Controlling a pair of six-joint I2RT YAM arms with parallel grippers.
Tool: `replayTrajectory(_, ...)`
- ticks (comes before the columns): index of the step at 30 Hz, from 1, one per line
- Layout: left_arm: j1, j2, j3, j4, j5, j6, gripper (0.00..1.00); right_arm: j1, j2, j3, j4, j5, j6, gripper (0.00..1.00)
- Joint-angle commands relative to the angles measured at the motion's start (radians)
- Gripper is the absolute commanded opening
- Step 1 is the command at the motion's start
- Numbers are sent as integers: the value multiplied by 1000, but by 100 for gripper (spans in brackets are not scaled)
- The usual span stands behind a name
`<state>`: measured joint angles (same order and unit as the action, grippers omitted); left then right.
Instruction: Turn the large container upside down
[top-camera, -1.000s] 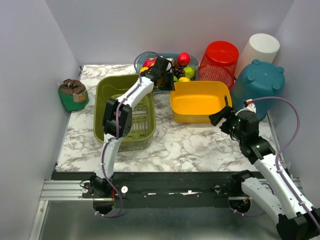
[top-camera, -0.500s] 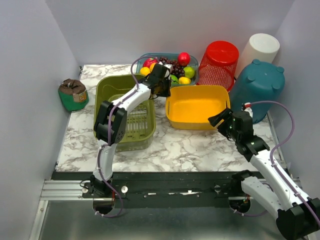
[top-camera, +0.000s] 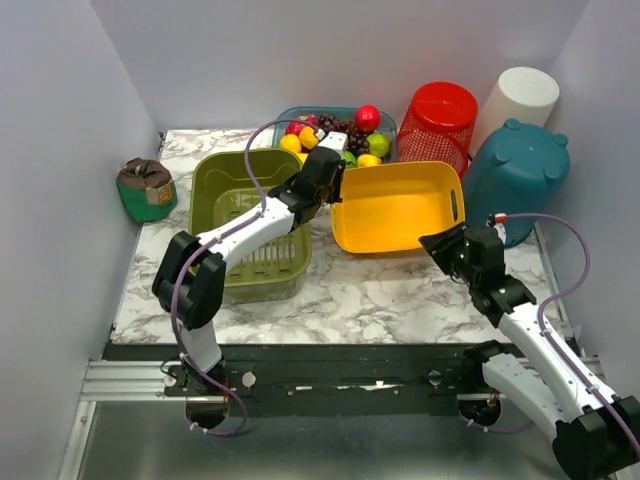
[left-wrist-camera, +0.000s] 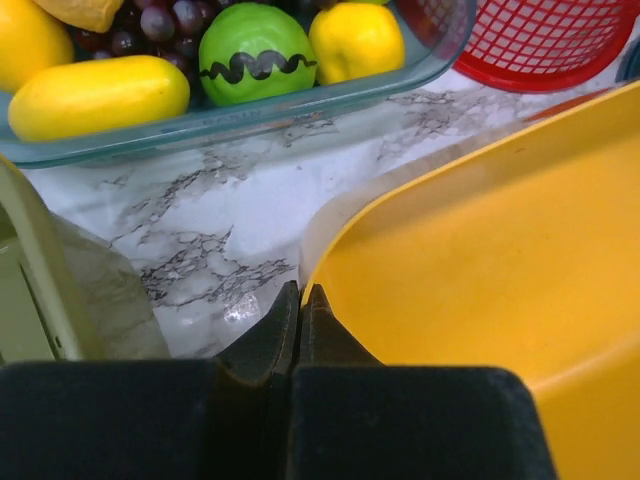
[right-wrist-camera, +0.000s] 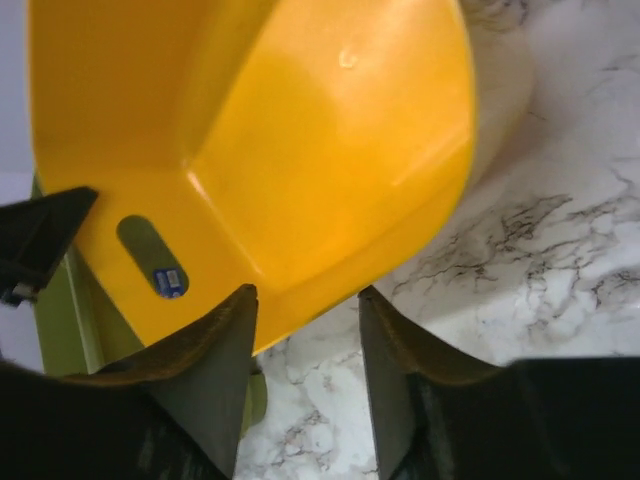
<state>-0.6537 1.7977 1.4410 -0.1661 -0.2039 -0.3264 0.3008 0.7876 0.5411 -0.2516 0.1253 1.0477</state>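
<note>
Pinching the left rim of the large yellow container (top-camera: 395, 205), my left claw (top-camera: 328, 178) is closed tight, its fingers meeting on the thin plastic edge. From the left wrist I see the two fingertips pressed together right at the container's corner. The container sits tipped up, open side towards the overhead camera, and my right wrist camera looks at its inside (right-wrist-camera: 300, 130), where a small sticker shows through the handle slot. Whether any edge of it rests on the worktop (top-camera: 380, 290) I cannot tell.

My right claw (top-camera: 440, 245) is at the container's near right corner, jaws partly apart and gripping nothing. The lower edge of the container lies just at the gap between them; I cannot tell if it touches.

Just left of the container is a green dish tub (top-camera: 225, 180). Behind it sit a clear fruit tray (top-camera: 385, 115) and a red basket (top-camera: 440, 120). To its right stands a teal bin (top-camera: 515, 165).
</note>
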Motion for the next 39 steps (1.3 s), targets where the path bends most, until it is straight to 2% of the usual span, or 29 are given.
replayTrajectory(1, -72, -145, -125, 302, -129, 69, 0, -2, 45, -44, 8, 34, 58, 38)
replayTrajectory(6, -176, -244, -254, 408, -253, 138, 0, -3, 169, -58, 69, 14, 80, 26)
replayTrajectory(8, -211, -277, -310, 447, -316, 164, 0, -3, 199, -70, 100, 14, 69, 24)
replayTrajectory(10, -266, -291, -350, 499, -376, 187, 0, -3, 205, -92, 159, 5, 66, 32)
replayTrajectory(12, -296, -304, -410, 530, -457, 208, 0, -3, 208, -105, 193, 13, 72, 32)
replayTrajectory(18, -399, -285, -540, 589, -561, 187, 0, -3, 254, -116, 222, -10, 52, 35)
replayTrajectory(19, -415, -278, -548, 583, -584, 181, 0, -3, 263, -118, 225, -12, 51, 41)
replayTrajectory(23, -478, -230, -577, 557, -655, 116, 0, -3, 251, -141, 226, -24, 37, 48)
replayTrajectory(27, -530, -192, -567, 499, -692, 49, 0, -3, 161, -182, 209, -9, 25, 56)
replayTrajectory(28, -540, -183, -564, 499, -698, 44, 0, -3, 144, -203, 204, 0, 28, 61)
replayTrajectory(31, -573, -138, -525, 406, -739, -3, 0, -5, 114, -217, 173, 17, 25, 62)
replayTrajectory(33, -592, -104, -496, 366, -805, -34, 0, -3, 140, -222, 166, 16, 25, 62)
replayTrajectory(36, -610, -92, -479, 297, -807, -81, 0, -3, 186, -207, 163, 4, 23, 60)
replayTrajectory(39, -621, -132, -516, 295, -783, -108, 0, -3, 258, -190, 169, -3, 21, 45)
